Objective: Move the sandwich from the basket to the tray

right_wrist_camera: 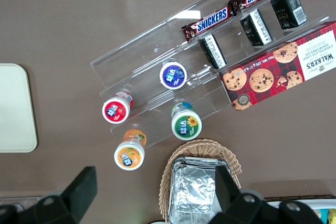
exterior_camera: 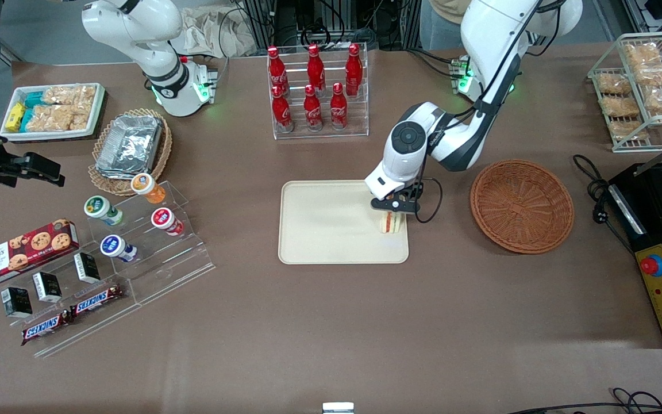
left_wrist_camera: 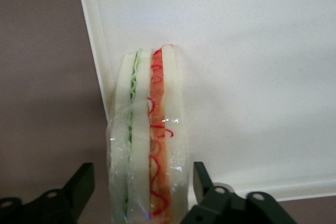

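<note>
**Sandwich at the tray's edge — retreat comes next**

Brown surface carries everything you need to watch: the cream tray sits near the middle, and the reddish-brown basket lies well apart from it, toward the working arm's end, with nothing visible inside it.

Your claw is low over the tray's edge nearest the basket. The sandwich stands on its edge between the fingers, wrapped in clear film, with its red and green filling lines facing the wrist camera. In that wrist view the fingers sit to either side of the bread with a sliver of gap showing, so the claw looks spread rather than pinching — though the contact points themselves are partly hidden, so treat that as a judgement.

You appear to be at the placing step, with the carry done. The sandwich seems to rest just inside the tray's rim, very close to it.

For the next move, make sure the fingers are fully clear of the film, then lift straight up. Any sideways drift could tip the upright wedge or nudge it over the low rim, so keep the retreat vertical until the fingertips are above the bread.
</note>
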